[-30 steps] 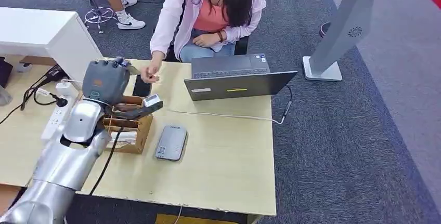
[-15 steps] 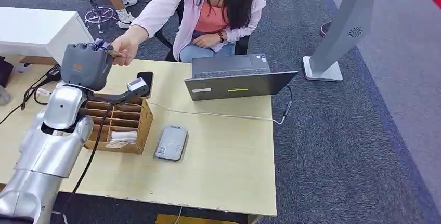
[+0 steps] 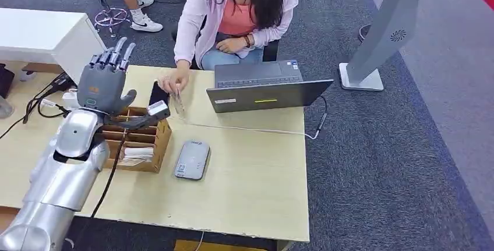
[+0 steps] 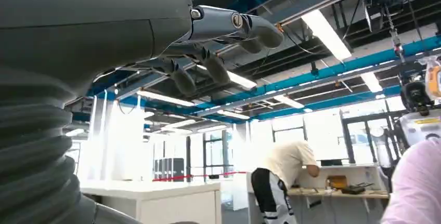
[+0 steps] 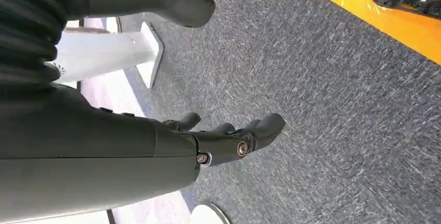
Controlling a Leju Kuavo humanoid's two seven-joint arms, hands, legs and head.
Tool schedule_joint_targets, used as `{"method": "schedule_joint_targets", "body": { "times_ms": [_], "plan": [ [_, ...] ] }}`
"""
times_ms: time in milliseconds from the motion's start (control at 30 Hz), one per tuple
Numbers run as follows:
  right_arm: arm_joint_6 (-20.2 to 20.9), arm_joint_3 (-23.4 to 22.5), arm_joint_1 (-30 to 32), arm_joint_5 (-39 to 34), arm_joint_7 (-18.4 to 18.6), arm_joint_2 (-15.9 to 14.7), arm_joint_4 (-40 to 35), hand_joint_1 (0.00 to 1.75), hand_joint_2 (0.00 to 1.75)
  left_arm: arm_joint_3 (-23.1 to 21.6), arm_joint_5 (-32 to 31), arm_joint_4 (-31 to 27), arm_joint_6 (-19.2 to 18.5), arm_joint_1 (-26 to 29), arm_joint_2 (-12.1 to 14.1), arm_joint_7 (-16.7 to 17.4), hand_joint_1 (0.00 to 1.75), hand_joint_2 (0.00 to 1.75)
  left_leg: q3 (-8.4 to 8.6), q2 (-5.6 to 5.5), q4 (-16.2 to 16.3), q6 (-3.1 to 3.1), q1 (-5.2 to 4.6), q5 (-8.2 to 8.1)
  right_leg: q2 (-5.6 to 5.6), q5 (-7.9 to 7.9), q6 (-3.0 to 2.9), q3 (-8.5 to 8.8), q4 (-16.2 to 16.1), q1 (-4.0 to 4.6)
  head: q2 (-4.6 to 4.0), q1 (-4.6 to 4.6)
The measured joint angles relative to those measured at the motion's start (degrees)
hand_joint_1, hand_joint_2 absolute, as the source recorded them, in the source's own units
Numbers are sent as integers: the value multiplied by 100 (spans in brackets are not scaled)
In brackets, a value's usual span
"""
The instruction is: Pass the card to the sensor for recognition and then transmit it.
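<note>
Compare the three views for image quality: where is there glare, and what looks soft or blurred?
Head view: even light, sharp, the card slightly smeared. Left wrist view: ceiling lights and windows blown out, left robot hand soft. Right wrist view: evenly lit, right robot hand sharp, carpet grainy.

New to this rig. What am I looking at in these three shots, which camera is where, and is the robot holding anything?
It is a humanoid robot with two silver arms ending in many-fingered hands. The wide shot is from its head, looking down at a wooden table. The left hand is raised over it, fingers spread, holding nothing.

On the table: a wooden compartment box, a grey card reader, a laptop, a dark phone and a power strip. A seated person's hand holds the card.

The other two shots come from wrist cameras. The left one looks up at a ceiling. The right one looks down at carpet, with the right hand hanging, fingers loosely curled, holding nothing.
</note>
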Motion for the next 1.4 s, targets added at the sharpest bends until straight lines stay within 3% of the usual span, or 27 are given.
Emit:
{"method": "schedule_joint_targets", "body": {
  "times_ms": [267, 400, 500, 633, 767, 1400],
  "plan": [
    [-177, -72, 42, -271, 57, 18, 0, 0, 175, 46, 280, -1793, -79, 1768, 522, -210, 0, 175, -18, 9, -4, -1, 0, -3, 6, -3, 1, -22, -1, 2, 0, 2],
    [-199, -162, 74, -369, 57, 35, 0, 0, 175, 52, 333, -2455, -475, 2590, 837, -234, 0, 175, -18, 13, -5, -1, 1, -3, 9, -4, 1, -29, -1, 1, 0, -2],
    [-251, -197, 93, -415, 39, 37, 0, 0, 175, 77, 444, -2741, -846, 2891, 1084, -230, 0, 175, -22, 4, -5, 0, 2, -2, -3, -4, 1, -30, -1, 1, 0, -2],
    [-262, -208, 89, -422, 24, 37, 2, 0, 175, 103, 556, -2817, -1270, 2964, 1239, -116, 0, 175, -23, 3, -5, -3, 2, 2, -3, -1, 0, -29, -1, 1, 0, 0],
    [-262, -208, 89, -411, 26, 37, 0, 0, 175, 155, 606, -2806, -1440, 2940, 1296, -59, 0, 175, -22, 4, -4, -6, 2, 6, -1, 3, -2, -30, -1, 1, 0, -2],
    [-170, -208, 82, -325, 39, 37, 0, 0, 175, 186, 656, -2030, -1620, 2618, 1235, 50, 0, 175, -23, 5, -3, -6, 1, 6, 0, 3, -2, -31, -1, 1, 0, -2]
  ]
}}
